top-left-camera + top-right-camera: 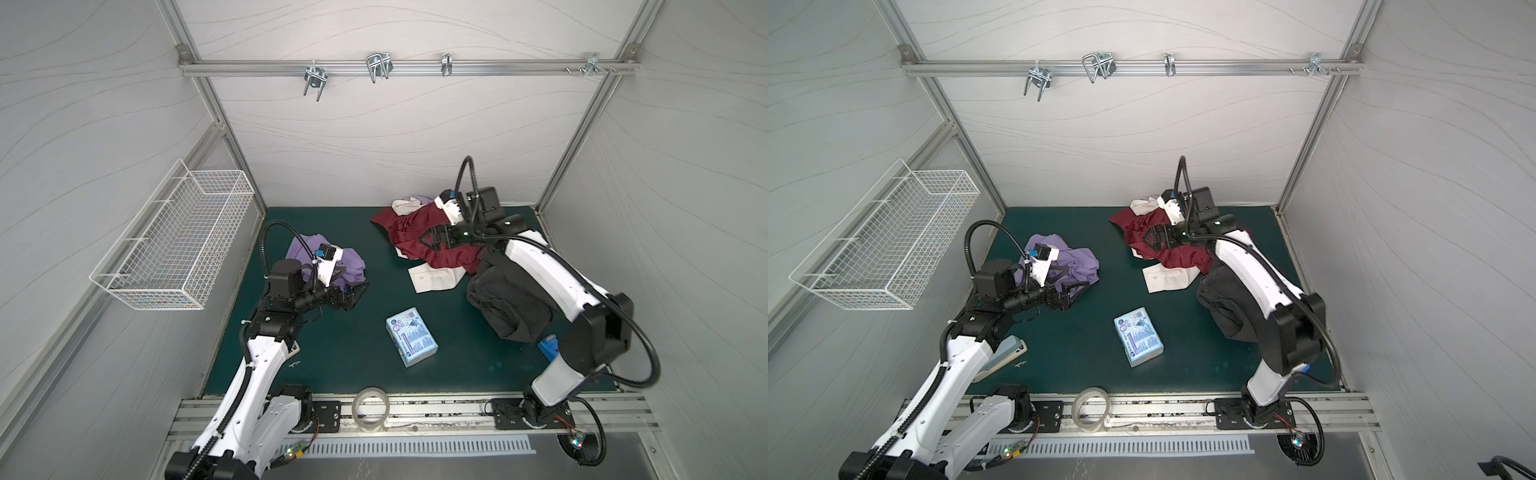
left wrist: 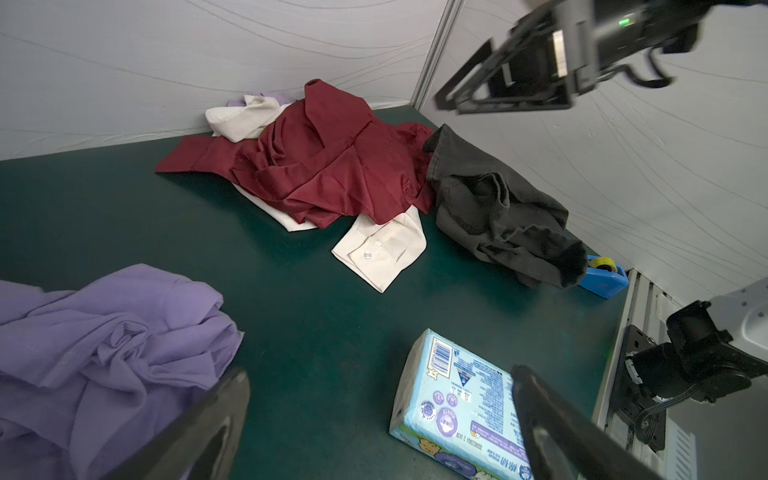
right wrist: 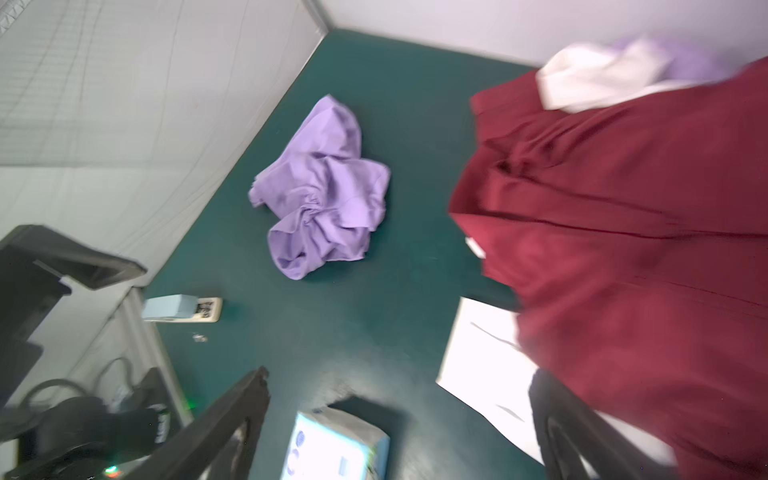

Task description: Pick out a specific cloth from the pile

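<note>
Hovering over pile [image 1: 405, 226]: right end effector [image 1: 426, 242]

cloth [image 1: 355, 266]: partly behind left arm [image 1: 266, 353] | pile [image 3: 623, 216]: blurred in right wrist view

— Left side: the left arm [image 1: 257, 365] rises from the near edge, elbow bent, and its left tool [image 1: 358, 293] points right, jaws wide and empty.
— And opposite?
— The right arm [image 1: 548, 266] stretches far, its right tool [image 1: 426, 241] aimed left, jaws parted, gripping nothing.

Cloth [image 1: 354, 264] at left, well apart from the pile [image 1: 419, 232] at right rear; box [image 1: 411, 336] between them, nearer the front.
</note>
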